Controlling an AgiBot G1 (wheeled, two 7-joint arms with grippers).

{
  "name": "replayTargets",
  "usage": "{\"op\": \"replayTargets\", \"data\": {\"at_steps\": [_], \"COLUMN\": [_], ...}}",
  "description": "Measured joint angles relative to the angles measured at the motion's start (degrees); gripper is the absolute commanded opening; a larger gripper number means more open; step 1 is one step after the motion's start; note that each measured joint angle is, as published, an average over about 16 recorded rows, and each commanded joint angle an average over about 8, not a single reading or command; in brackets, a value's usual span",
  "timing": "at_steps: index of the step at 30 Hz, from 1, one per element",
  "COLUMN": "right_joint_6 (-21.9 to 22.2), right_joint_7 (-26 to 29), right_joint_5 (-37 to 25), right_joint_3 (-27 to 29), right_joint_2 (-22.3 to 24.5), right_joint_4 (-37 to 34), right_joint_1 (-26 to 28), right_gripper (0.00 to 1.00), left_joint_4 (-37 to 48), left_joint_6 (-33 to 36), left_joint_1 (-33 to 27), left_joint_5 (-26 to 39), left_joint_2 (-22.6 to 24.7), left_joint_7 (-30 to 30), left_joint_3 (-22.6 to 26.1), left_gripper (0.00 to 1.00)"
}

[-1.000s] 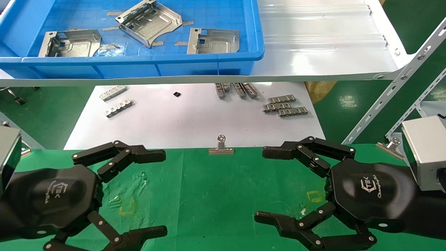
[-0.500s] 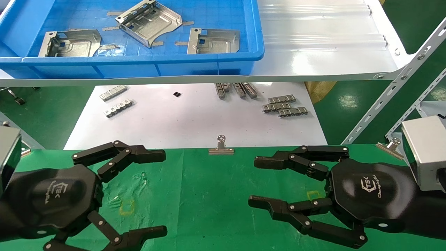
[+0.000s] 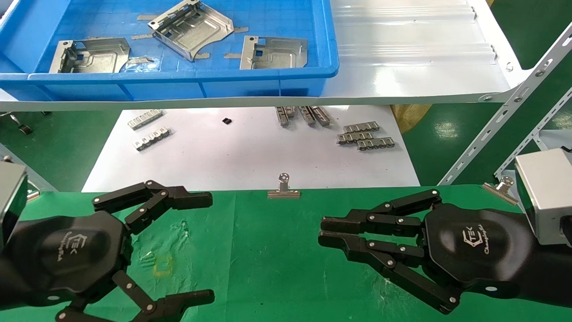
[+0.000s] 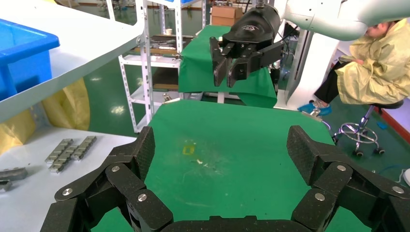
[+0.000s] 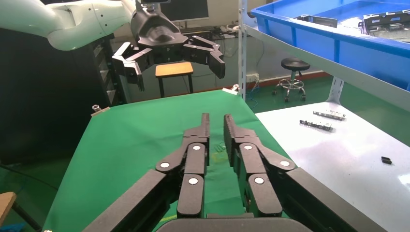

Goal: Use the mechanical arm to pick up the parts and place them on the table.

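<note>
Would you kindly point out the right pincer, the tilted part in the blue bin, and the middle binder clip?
right pincer [image 3: 322,231]: head view, between fingertips.
tilted part [image 3: 192,27]: head view, plate centre.
binder clip [image 3: 283,192]: head view, silver body.

Count: parts, strips, clips, grippers.
Three parts [image 3: 192,27] in one blue bin [image 3: 178,82]; roughly nine ridged strips [image 3: 365,136] on one white sheet [image 3: 232,156]; three binder clips [image 3: 283,187] along the cloth's far edge; two grippers, left gripper [image 3: 196,243], right gripper [image 3: 328,232].
</note>
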Motion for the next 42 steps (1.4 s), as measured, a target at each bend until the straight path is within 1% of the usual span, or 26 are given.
{"op": "replayTargets", "data": {"at_steps": [16,17,18,24,25,26,30,34,38,41,42], "right_joint_6": [0.0,0.0,0.0,0.0,0.0,0.0,0.0,0.0,0.0,0.0,0.0], "right_joint_7": [0.0,0.0,0.0,0.0,0.0,0.0,0.0,0.0,0.0,0.0,0.0], "right_joint_5": [0.0,0.0,0.0,0.0,0.0,0.0,0.0,0.0,0.0,0.0,0.0], "right_joint_3": [0.0,0.0,0.0,0.0,0.0,0.0,0.0,0.0,-0.01,-0.01,-0.01], "right_joint_2": [0.0,0.0,0.0,0.0,0.0,0.0,0.0,0.0,0.0,0.0,0.0], "right_joint_4": [0.0,0.0,0.0,0.0,0.0,0.0,0.0,-0.01,-0.01,-0.01,-0.01], "right_joint_1": [0.0,0.0,0.0,0.0,0.0,0.0,0.0,0.0,0.0,0.0,0.0], "right_gripper": [0.0,0.02,0.09,0.84,0.95,1.0,1.0,1.0,1.0,1.0,1.0], "left_joint_4": [-0.08,-0.1,-0.1,1.01,1.55,2.23,7.04,15.28,26.13,35.1,38.07], "left_joint_6": [0.03,0.03,0.03,0.09,0.14,0.2,0.32,-0.92,-4.83,-9.43,-11.21], "left_joint_1": [-0.23,-0.4,-0.64,-4.27,-5.4,-6.69,-13.64,-22.65,-32.21,-38.78,-40.76], "left_joint_5": [0.0,0.02,0.07,1.38,1.83,2.33,5.39,10.3,16.57,21.56,23.24], "left_joint_2": [0.04,0.06,0.1,0.91,1.22,1.61,3.95,7.59,12.56,16.8,18.24], "left_joint_7": [-0.12,-0.21,-0.32,-0.85,-0.84,-0.82,-0.21,1.68,4.49,6.68,7.4], "left_joint_3": [0.02,0.04,0.07,0.51,0.65,0.82,1.85,3.42,5.52,7.34,7.98], "left_gripper": [1.0,1.0,1.0,1.0,1.0,1.0,1.0,1.0,1.0,1.0,0.98]}}
